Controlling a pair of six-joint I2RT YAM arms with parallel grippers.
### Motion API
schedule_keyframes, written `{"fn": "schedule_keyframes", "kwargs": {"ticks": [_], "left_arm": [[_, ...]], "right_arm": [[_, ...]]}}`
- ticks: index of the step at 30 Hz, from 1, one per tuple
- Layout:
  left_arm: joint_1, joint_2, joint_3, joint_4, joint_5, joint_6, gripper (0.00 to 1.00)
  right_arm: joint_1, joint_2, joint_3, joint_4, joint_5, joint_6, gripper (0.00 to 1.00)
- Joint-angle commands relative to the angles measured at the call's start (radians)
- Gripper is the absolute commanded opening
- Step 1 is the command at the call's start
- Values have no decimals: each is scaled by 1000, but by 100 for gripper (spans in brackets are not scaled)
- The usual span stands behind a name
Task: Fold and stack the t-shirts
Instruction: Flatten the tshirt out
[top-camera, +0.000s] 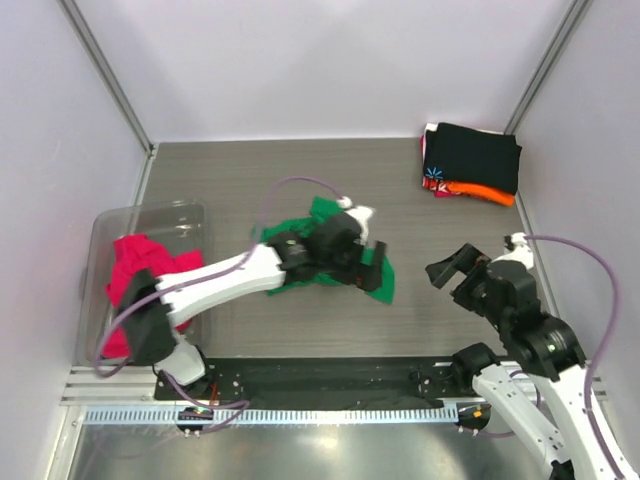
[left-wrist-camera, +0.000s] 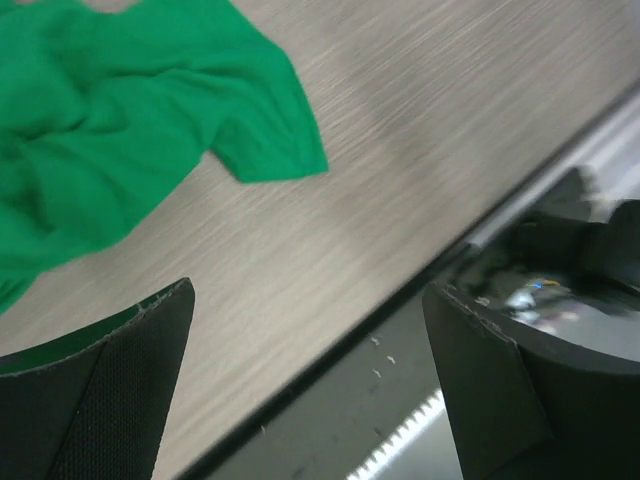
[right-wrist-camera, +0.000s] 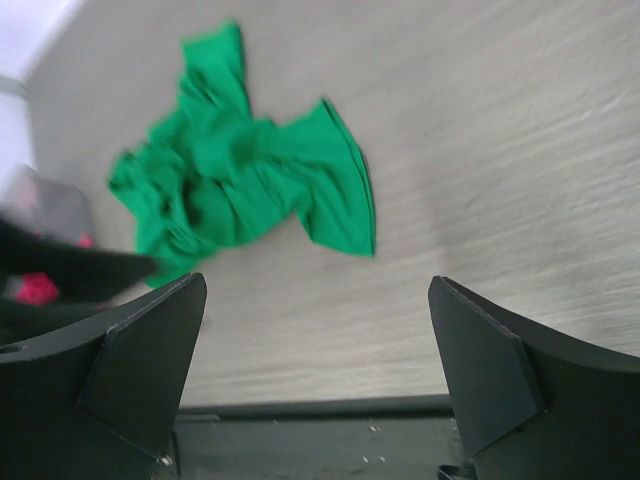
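A grey wood-grain counter (top-camera: 250, 180) sits inside pale walls (top-camera: 300, 60) with metal posts in the far corners. At its left edge stands a clear plastic bin (top-camera: 110, 225) with a crumpled pink shirt (top-camera: 140, 265) lying inside it.

The green shirt (top-camera: 325, 212) lies bunched near the middle of the counter. The left hand (top-camera: 368, 262) hangs over the shirt's right part, spread wide with nothing between its fingers. In its wrist view the cloth lies off to the upper left, with bare counter in the gap.

The right hand (top-camera: 452, 275) hovers well to the right of the green shirt, also spread wide and holding nothing.

In the far right corner is a folded stack: a black shirt (top-camera: 475, 150) on top, an orange shirt (top-camera: 490, 193) and a red-patterned shirt (top-camera: 436, 182) showing beneath.
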Motion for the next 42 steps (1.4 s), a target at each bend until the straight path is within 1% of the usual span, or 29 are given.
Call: {"fn": "schedule_keyframes", "kwargs": {"ticks": [1,2,4,5,8,10,11,13,14,16,17,19,22,23,25,26,27,30,31,32,33,34,35,36,37,39,40,41,42], "left_arm": [[-97,224,127,5,-152,93,96],[-112,284,200,-7,-170,116,96],[-146,378,275,-51,-227,126,96],[-152,468,344,-67,-241,130,96],[-169,609,446,-87,-267,144,96],[-180,675,496,-114,-279,155,95],[-185,701,541,-124,-290,159,92],[-200,761,576,-148,-334,166,88],[-203,778,598,-156,-374,164,82],[-205,809,610,-177,-408,158,76],[-205,814,607,-179,-423,155,71],[-203,827,602,-170,-447,156,68],[-201,864,601,-167,-433,169,53],[-203,873,599,-170,-433,163,30],[-203,872,564,-177,-462,144,4],[-203,861,544,-176,-469,135,0],[-201,846,524,-187,-473,129,0],[-200,679,411,-217,-526,72,0],[-200,615,326,-239,-545,51,0],[-200,544,282,-254,-586,28,0],[-200,372,238,-271,-604,-30,0],[-200,291,163,-326,-630,-61,0],[-200,195,130,-358,-673,-95,0],[-200,38,103,-395,-698,-124,0],[-200,-52,57,-474,-721,-188,0],[-197,-198,14,-539,-771,-236,0],[-192,-343,-22,-591,-779,-277,0],[-192,-404,-34,-613,-786,-291,0],[-189,-471,-45,-672,-805,-313,0]], "right_arm": [[1,-40,123,-78,154,42,100],[1,-48,138,-114,168,45,100],[1,-69,178,-144,193,48,100],[1,-76,186,-164,194,46,100],[1,-109,201,-196,184,51,100],[1,-132,193,-204,167,57,100],[1,-138,190,-213,162,60,100],[1,-151,180,-222,156,60,100],[1,-160,180,-230,151,62,100],[1,-166,175,-233,145,62,100],[1,-171,173,-238,141,63,100],[2,-171,170,-238,135,62,100],[1,-162,170,-238,127,54,100],[1,-158,170,-238,127,51,100],[1,-146,176,-238,130,43,100],[1,-142,178,-236,134,43,100],[1,-129,180,-233,138,40,100],[1,-112,180,-208,142,25,100],[1,-97,181,-196,147,17,100],[1,-88,186,-170,150,10,100],[2,-79,189,-155,150,2,100],[1,-56,189,-137,139,-6,100],[1,-42,187,-91,127,-19,100],[1,-24,183,-68,113,-27,100],[1,-4,171,-40,98,-33,99],[1,76,155,46,26,-50,100],[2,107,134,83,-11,-58,100],[1,181,128,153,-77,-59,100],[1,219,121,187,-115,-63,100]]}}
